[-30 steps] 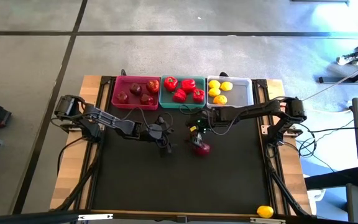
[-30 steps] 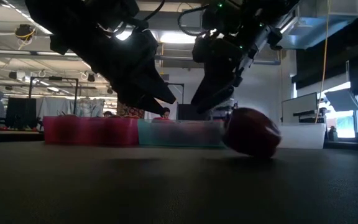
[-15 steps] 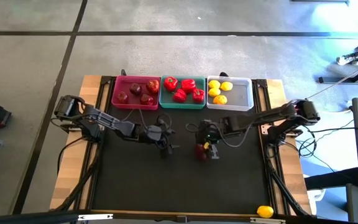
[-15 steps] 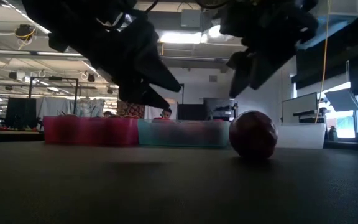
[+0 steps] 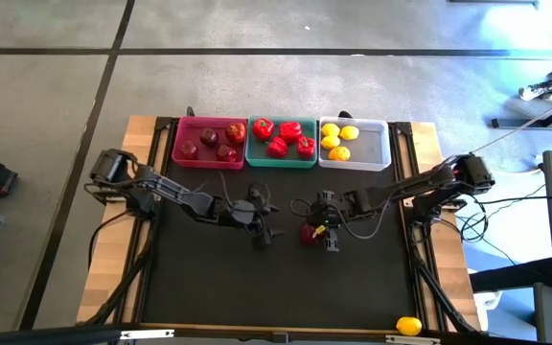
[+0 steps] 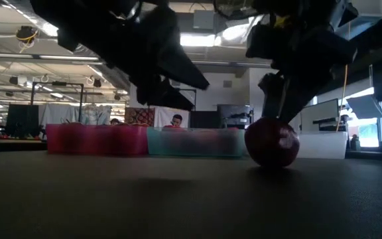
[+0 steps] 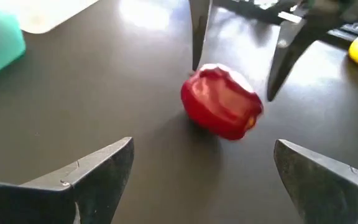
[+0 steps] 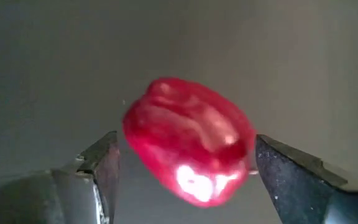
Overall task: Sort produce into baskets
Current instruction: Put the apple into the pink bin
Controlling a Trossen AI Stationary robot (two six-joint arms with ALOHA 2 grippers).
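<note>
The right arm's jaws hide most of the red fruit point(image 5: 309, 233) from above.

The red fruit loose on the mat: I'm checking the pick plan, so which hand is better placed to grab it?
The right hand. It hangs open directly over the red fruit, fingers either side; the left hand, also open, sits off to one side.

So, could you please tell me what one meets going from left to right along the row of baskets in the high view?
Pink basket holding dark red apples → teal basket holding red peppers → pale grey-white basket holding lemons.
</note>
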